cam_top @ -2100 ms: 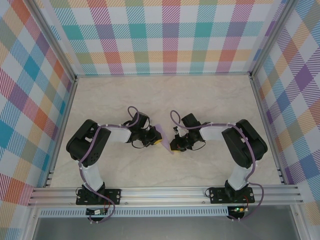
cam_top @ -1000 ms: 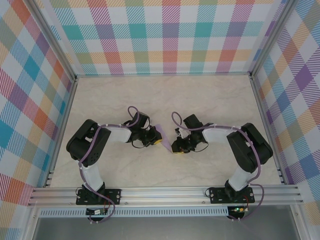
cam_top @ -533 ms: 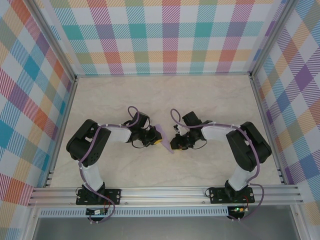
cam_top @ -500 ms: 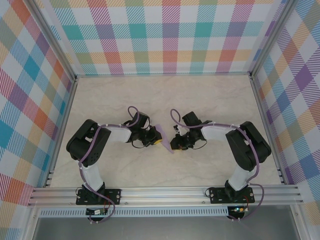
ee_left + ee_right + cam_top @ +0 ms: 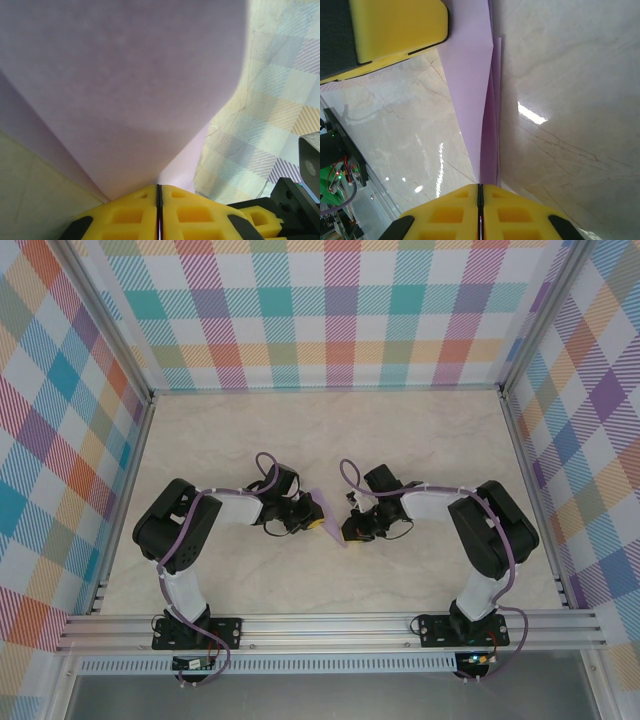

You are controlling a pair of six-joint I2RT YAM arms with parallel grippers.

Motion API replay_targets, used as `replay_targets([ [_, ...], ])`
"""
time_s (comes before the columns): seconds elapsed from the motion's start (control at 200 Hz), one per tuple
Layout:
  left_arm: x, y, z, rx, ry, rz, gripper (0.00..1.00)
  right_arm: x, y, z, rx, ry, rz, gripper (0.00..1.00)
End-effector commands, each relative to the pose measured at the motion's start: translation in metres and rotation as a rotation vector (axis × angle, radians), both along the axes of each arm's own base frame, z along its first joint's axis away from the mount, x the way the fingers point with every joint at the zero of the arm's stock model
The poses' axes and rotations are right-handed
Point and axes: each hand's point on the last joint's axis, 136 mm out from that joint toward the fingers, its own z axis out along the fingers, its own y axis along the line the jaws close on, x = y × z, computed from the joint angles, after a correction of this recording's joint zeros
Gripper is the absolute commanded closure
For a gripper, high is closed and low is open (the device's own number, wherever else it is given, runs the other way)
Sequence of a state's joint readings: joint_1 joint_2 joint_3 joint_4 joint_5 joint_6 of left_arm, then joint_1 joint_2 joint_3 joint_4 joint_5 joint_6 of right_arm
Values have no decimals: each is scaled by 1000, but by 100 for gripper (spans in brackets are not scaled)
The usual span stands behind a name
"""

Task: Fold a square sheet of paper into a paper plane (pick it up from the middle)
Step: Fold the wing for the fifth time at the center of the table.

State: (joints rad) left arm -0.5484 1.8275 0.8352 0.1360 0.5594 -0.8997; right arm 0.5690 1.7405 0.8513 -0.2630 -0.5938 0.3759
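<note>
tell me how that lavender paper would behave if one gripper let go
Probably droops: the paper is thin, pinched by the left gripper and right gripper. Its folded layers likely stiffen it along the crease. Likely light, and tearable if tugged.

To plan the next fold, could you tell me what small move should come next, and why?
Probably slide the right hand along the fold to sharpen it: it and the left hand are both shut on the lavender sheet, whose layers look loosely doubled.
</note>
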Motion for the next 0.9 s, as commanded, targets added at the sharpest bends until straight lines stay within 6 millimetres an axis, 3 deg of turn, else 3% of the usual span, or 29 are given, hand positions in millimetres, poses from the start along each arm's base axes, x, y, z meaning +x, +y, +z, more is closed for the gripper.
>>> replay_targets([
  [0.0, -18, 17, -37, 117, 93, 15, 91, -6, 1, -3, 27, 26, 28, 91],
  [0.38, -20, 19, -39, 124, 99, 18, 91, -10, -2, -23, -4, 68, 31, 90],
  [0.645, -20, 19, -40, 128, 102, 18, 91, -12, -4, -6, 6, 34, 39, 87],
  [0.895, -20, 19, -42, 129, 105, 17, 91, -21, -9, -15, -10, 68, 42, 87],
])
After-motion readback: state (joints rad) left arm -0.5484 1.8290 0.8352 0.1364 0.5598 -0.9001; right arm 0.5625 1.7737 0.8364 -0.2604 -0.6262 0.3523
